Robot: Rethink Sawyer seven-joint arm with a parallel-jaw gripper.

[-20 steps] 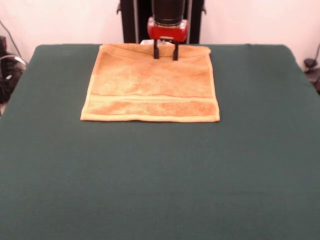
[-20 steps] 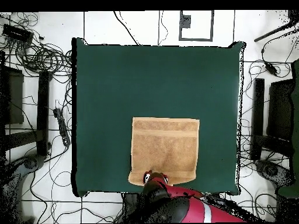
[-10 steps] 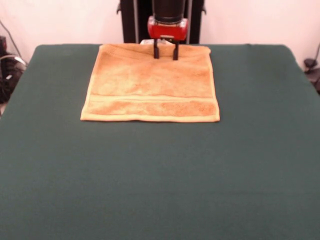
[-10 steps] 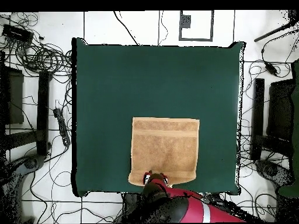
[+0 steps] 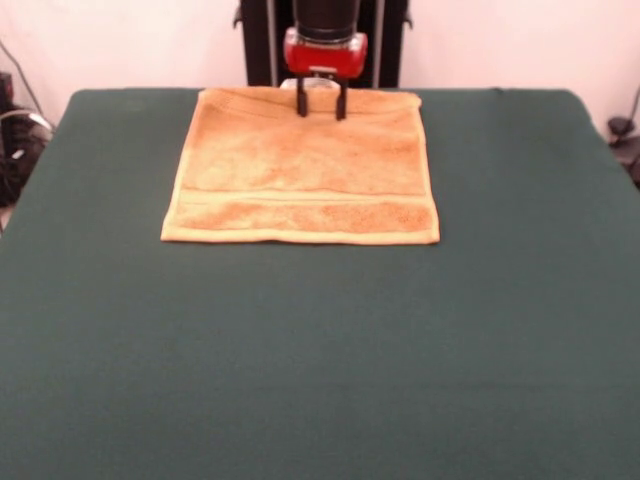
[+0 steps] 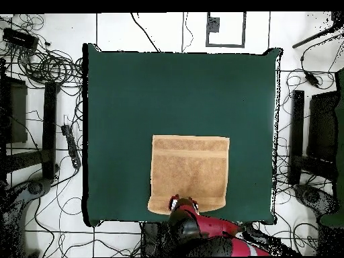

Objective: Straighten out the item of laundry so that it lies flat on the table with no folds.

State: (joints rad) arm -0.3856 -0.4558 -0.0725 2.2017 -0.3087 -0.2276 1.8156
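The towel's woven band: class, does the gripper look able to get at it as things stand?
Probably yes. The gripper hangs open over the towel at its edge nearest the robot; the woven band lies uncovered toward the other end, nothing between.

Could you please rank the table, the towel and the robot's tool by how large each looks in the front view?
Largest to smallest in the front view:
1. The table, which fills most of the picture.
2. The towel, lying spread at the far side.
3. The tool, open over the towel's far edge, clearly the smallest.
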